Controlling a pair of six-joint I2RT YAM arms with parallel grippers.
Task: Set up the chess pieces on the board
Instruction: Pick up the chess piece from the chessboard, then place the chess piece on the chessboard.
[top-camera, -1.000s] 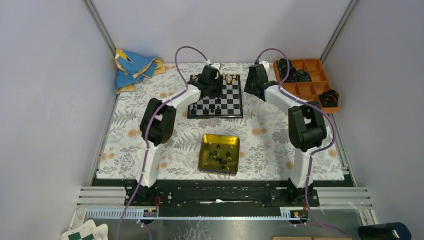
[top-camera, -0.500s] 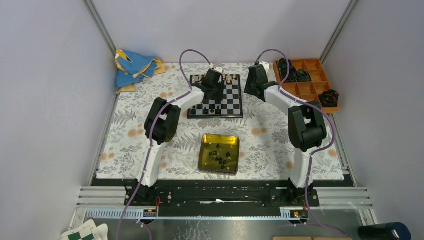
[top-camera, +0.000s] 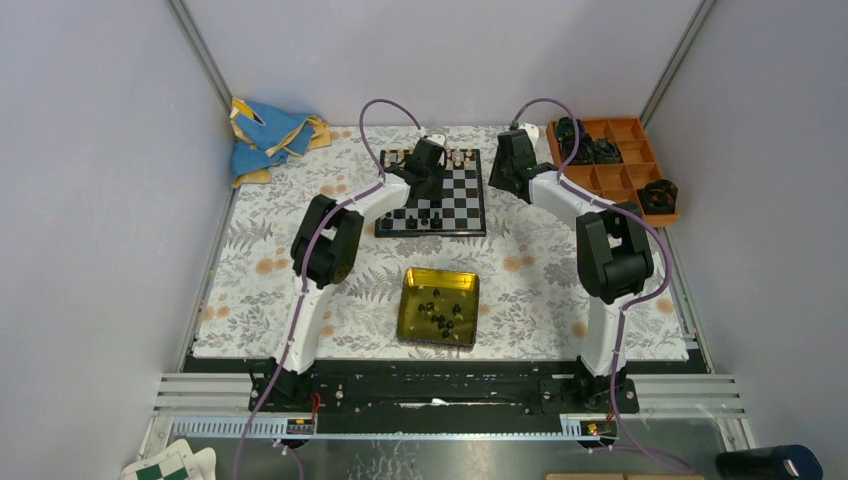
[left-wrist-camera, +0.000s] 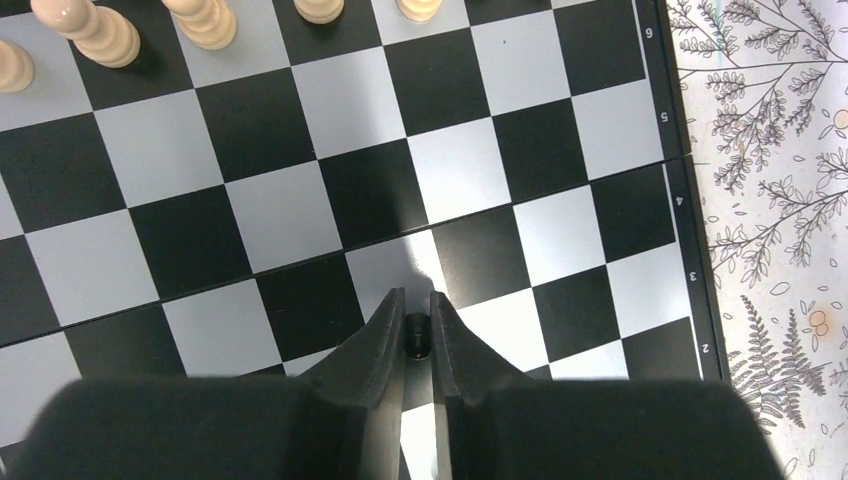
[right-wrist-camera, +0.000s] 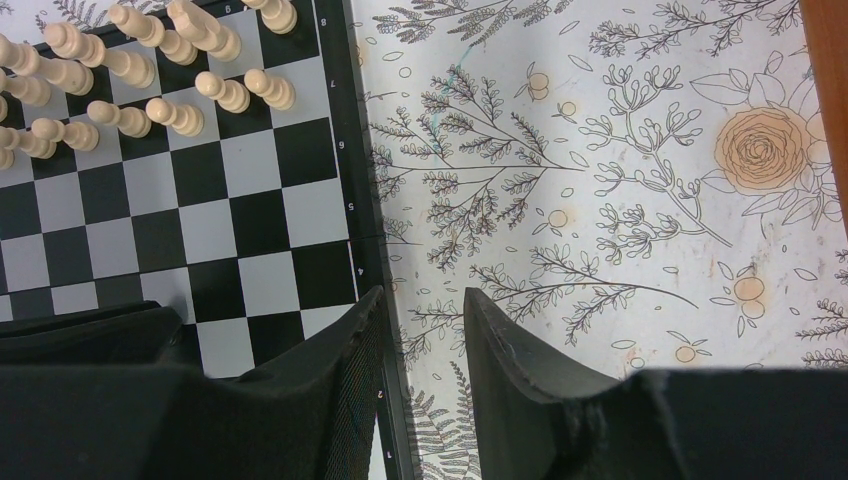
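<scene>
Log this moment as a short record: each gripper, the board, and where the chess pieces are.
left gripper: shut on a tiny black chess piece, over the small black-and-white chessboard
right gripper: open, empty, at the chessboard's right edge
cream chess pieces: standing in the far rows
loose black pieces: in the square yellow metal tin

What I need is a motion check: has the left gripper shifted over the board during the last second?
Yes. In the top view the left gripper moved right along the board, uncovering the cream pieces at its far-left corner.
</scene>
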